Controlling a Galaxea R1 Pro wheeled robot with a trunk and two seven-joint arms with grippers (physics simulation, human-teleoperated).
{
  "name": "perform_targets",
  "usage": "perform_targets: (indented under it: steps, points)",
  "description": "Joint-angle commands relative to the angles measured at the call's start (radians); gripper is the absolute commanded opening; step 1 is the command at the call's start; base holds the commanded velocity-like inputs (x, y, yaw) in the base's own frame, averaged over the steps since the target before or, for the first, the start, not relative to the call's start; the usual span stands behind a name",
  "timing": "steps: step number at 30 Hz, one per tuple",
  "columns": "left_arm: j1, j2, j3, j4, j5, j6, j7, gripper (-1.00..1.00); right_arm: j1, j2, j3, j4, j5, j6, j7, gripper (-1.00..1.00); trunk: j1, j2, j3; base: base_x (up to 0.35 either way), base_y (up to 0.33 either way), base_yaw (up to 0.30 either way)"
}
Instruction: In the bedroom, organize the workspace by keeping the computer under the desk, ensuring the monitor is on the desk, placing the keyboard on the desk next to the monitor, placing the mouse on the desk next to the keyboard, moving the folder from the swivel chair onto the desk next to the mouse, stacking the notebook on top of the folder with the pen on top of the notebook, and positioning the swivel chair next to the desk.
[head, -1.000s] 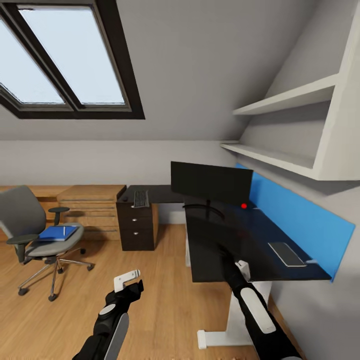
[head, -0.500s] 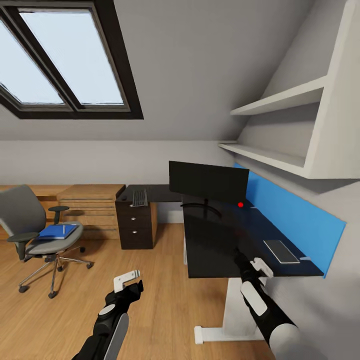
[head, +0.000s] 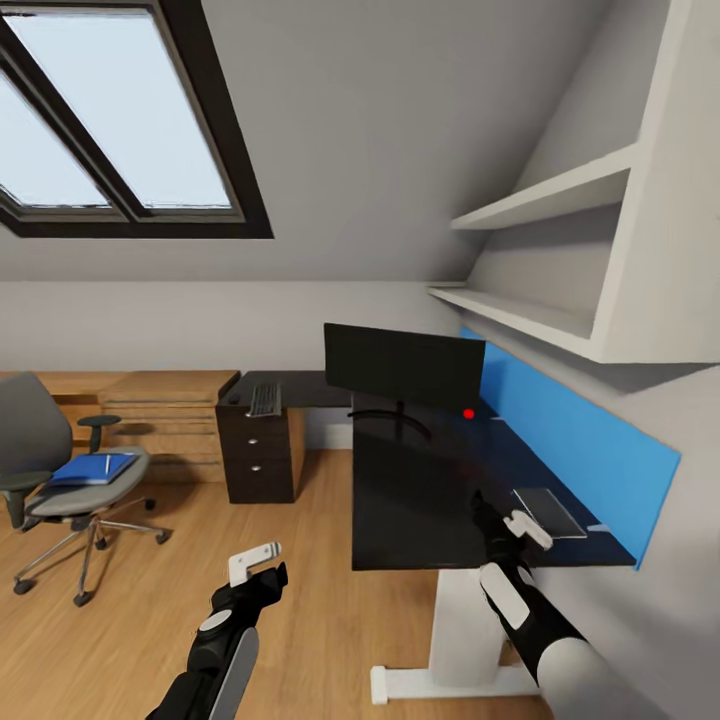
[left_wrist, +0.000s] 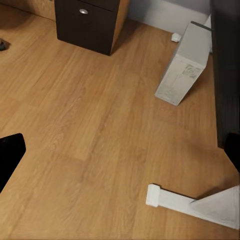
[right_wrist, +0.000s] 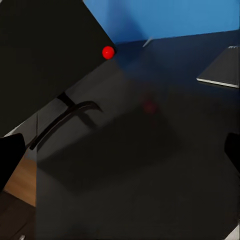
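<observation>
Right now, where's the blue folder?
In the head view the folder lies on the seat of the swivel chair at the far left of the room, in front of the wooden drawer chest and well away from the desk.

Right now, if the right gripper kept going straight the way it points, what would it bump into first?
Probably the desktop: the right gripper points down at it, just right of the monitor's curved stand, though depth is unclear.

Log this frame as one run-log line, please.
right pincer: over desk, beside notebook | left pincer: over floor | folder: on swivel chair | keyboard: on desk
</observation>
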Motion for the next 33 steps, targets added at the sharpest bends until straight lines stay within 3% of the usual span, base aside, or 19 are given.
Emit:
perform_targets:
  steps: [1,6,8,11,14,15,26,30,33]
  points:
    - [-0.001,0.000,-0.002,-0.001,0.010,0.003,0.009,1.00,-0.001,-0.001,0.005,0.003,-0.004,-0.004,-0.006,1.00,0.000,-0.001,-0.002,0.171,-0.255,0.000]
    - [-0.001,0.000,-0.002,0.007,0.009,0.003,0.008,1.00,-0.020,-0.006,0.005,0.021,-0.001,0.000,-0.007,1.00,0.000,-0.001,-0.002,0.173,-0.258,0.000]
    - [-0.001,0.000,-0.002,0.010,0.009,0.003,0.008,1.00,-0.058,-0.034,0.006,0.069,0.003,0.041,-0.040,1.00,0.000,-0.001,-0.002,0.174,-0.258,0.000]
    - [-0.001,0.000,-0.002,0.010,0.009,0.003,0.008,1.00,-0.082,-0.045,0.006,0.090,0.007,0.083,-0.066,1.00,0.000,-0.001,-0.002,0.174,-0.253,0.000]
    - [-0.001,0.000,-0.002,0.010,0.009,0.003,0.008,1.00,-0.110,-0.068,0.007,0.107,0.048,0.163,-0.102,1.00,0.000,-0.001,-0.002,0.147,-0.181,0.000]
    - [-0.001,0.000,-0.002,0.010,0.009,0.003,0.008,1.00,-0.123,-0.077,0.006,0.111,0.086,0.198,-0.124,1.00,0.000,-0.001,-0.002,0.030,-0.034,0.000]
    - [-0.001,0.000,-0.002,0.011,0.010,0.003,0.008,1.00,-0.140,-0.080,0.006,0.111,0.165,0.290,-0.213,1.00,0.000,-0.001,-0.002,0.007,-0.008,0.000]
    - [-0.001,0.000,-0.002,0.012,0.010,0.003,0.007,1.00,-0.173,-0.081,0.006,0.112,0.180,0.390,-0.336,1.00,0.000,-0.001,-0.002,0.000,0.000,0.000]
    - [-0.001,0.000,-0.002,0.012,0.010,0.003,0.007,1.00,-0.180,-0.082,0.006,0.095,0.181,0.444,-0.389,1.00,0.000,-0.001,-0.002,0.000,0.000,0.000]
